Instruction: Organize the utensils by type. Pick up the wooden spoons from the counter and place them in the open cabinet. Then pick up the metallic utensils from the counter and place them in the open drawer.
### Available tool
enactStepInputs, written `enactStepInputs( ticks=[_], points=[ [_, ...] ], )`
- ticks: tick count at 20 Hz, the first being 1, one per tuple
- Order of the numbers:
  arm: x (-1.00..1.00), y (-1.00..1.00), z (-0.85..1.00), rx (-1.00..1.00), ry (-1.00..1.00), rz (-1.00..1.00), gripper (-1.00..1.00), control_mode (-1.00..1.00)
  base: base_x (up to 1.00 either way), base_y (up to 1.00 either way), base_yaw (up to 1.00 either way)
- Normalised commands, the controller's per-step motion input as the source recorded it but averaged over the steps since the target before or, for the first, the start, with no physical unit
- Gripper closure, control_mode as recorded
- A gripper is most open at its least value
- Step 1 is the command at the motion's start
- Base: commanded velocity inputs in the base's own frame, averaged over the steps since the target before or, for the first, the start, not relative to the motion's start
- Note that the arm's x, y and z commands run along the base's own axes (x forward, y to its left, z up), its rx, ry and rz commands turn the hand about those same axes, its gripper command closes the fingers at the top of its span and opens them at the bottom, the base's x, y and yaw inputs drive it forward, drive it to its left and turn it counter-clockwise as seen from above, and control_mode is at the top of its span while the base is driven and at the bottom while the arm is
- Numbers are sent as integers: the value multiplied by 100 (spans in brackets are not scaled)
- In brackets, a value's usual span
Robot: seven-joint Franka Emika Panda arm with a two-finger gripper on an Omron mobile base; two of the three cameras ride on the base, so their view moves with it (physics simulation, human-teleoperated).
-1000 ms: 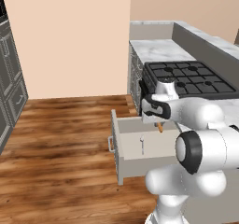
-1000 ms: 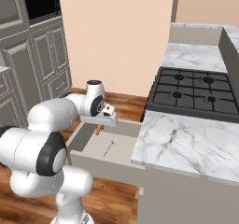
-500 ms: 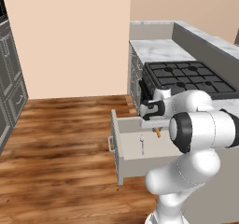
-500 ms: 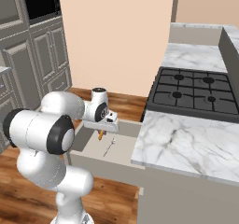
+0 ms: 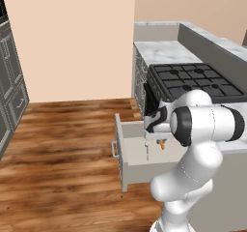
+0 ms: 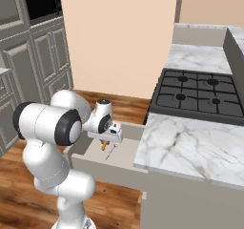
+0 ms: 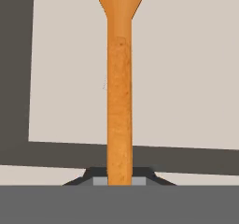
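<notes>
We hold the orange fork (image 7: 119,92) clenched in our fingers (image 7: 119,180) above the open drawer (image 5: 126,149), beside the silver utensil (image 6: 110,152); released too high, it could bounce out over the wall.

We lose the orange fork's (image 7: 119,92) tines past the hand view's top edge; its handle end hides between the jaws.
</notes>
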Motion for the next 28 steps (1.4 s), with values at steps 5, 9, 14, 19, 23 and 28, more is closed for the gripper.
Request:
enactStepInputs(
  ticks=[5,9,14,19,23,28],
  points=[
    [2,0,-41,0,0,0,100,-100,0,0,0],
    [6,0,-35,0,0,0,100,-100,0,0,0],
    [8,0,-32,0,-2,0,100,-100,0,0,0],
    [9,0,-30,0,-1,0,100,-100,0,0,0],
    [19,0,-26,0,0,0,100,-100,0,0,0],
    [19,-1,-23,1,0,0,100,-100,0,0,0]
  ],
)
